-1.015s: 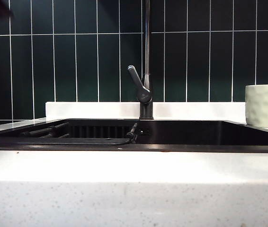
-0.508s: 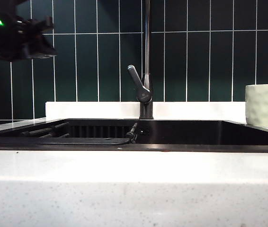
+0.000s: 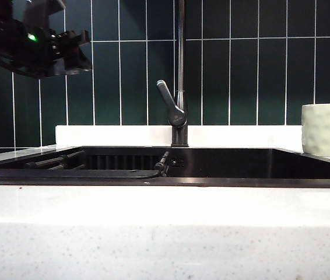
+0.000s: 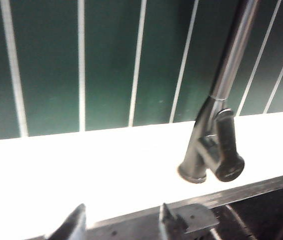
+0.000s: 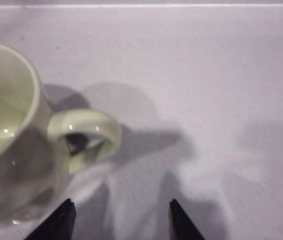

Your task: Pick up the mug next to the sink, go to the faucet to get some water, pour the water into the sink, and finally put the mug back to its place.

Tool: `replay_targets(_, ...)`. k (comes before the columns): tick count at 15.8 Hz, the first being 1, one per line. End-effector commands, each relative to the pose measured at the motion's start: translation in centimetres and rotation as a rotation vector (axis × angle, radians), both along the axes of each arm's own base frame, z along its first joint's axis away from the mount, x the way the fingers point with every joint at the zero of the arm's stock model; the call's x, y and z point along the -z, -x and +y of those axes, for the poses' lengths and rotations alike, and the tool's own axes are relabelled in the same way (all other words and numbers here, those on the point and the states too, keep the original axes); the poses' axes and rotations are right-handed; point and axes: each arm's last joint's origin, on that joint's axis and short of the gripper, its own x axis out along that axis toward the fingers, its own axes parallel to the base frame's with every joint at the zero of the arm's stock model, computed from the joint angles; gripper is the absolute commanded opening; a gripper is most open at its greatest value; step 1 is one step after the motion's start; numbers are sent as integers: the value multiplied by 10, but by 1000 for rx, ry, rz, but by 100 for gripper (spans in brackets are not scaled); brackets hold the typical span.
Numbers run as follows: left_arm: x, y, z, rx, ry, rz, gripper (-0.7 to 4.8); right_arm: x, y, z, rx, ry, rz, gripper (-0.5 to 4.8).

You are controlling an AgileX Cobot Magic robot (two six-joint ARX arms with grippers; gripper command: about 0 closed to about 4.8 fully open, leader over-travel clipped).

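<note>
The pale dimpled mug [image 3: 326,129] stands on the white countertop at the right end of the black sink [image 3: 241,182]. In the right wrist view the mug [image 5: 11,135] is close, its handle [image 5: 84,134] turned toward my right gripper [image 5: 121,209], which is open over bare counter beside the handle with nothing between its fingers. The dark faucet [image 3: 179,114] rises behind the sink's middle, its lever angled up to the left. My left gripper [image 3: 79,46] hangs high at the left, well away from the faucet. It shows open and empty [image 4: 121,220], facing the faucet [image 4: 214,150].
A dark green tiled wall [image 3: 258,70] stands behind a low white ledge [image 3: 118,135]. A black rack with bars [image 3: 95,169] lies in the sink's left part. The speckled counter front [image 3: 165,233] fills the foreground.
My left arm has come into the exterior view from the upper left and moved rightward. The mug and the faucet lever have not moved.
</note>
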Motion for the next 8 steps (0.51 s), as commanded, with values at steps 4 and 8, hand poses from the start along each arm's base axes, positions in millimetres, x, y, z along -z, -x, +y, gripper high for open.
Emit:
replay_targets(4, -2, -5, -2, 24, -13, -23, 190, 9, -14, -2, -132, -35, -59, 257)
replay_targets(8, -1, -5, -3, 72, -15, -21, 192, 11, -17, -2, -192, -15, -75, 257)
